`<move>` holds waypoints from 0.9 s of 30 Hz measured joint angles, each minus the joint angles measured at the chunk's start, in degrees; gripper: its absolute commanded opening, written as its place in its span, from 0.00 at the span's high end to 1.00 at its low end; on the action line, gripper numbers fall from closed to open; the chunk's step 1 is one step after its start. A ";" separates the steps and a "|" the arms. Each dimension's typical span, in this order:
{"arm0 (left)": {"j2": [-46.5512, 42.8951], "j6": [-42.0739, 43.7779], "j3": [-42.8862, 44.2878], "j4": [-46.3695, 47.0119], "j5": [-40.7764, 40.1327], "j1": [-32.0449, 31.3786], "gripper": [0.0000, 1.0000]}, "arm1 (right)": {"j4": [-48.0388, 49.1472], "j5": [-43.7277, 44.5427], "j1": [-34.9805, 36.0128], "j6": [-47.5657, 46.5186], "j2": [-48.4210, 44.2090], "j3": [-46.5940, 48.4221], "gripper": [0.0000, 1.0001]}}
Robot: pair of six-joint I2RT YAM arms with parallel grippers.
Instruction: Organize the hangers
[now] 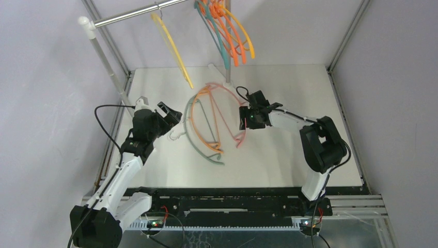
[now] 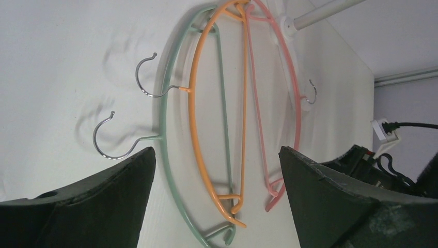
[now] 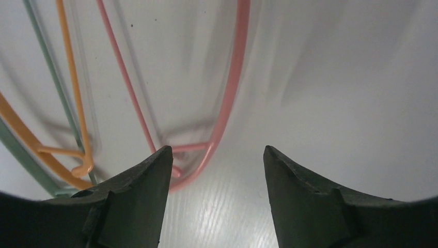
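Three hangers lie overlapped on the white table: a teal one [image 1: 195, 138], an orange one [image 1: 192, 114] and a pink one [image 1: 241, 137]. In the left wrist view the teal hanger [image 2: 165, 129], orange hanger [image 2: 193, 103] and pink hanger [image 2: 298, 113] show their metal hooks. My left gripper [image 1: 173, 115] hovers just left of them, open and empty [image 2: 217, 150]. My right gripper [image 1: 244, 122] sits at the pink hanger's right side, open [image 3: 217, 150]. The pink hanger's lower end [image 3: 227, 108] lies between the jaws, nearer its left finger. A yellow hanger [image 1: 171, 47] and a bunch of several hangers [image 1: 230, 28] hang on the rail.
The silver rail [image 1: 139, 14] crosses the top of the view, carried by a white post [image 1: 106, 59] at the left and a second post whose foot [image 1: 227, 77] stands at the table's back. Metal frame bars line both table sides. A cable and plug [image 2: 385, 129] lie near my right arm.
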 measured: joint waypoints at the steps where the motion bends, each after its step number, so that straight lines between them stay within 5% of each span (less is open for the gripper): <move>1: 0.00 0.00 -0.24 0.00 0.07 0.11 0.07 | 0.90 -0.52 -0.26 0.37 1.38 0.39 0.29; 27: -0.42 -0.09 -2.43 -0.20 0.04 1.38 0.08 | 19.15 -19.63 -5.16 5.81 8.96 -2.95 0.54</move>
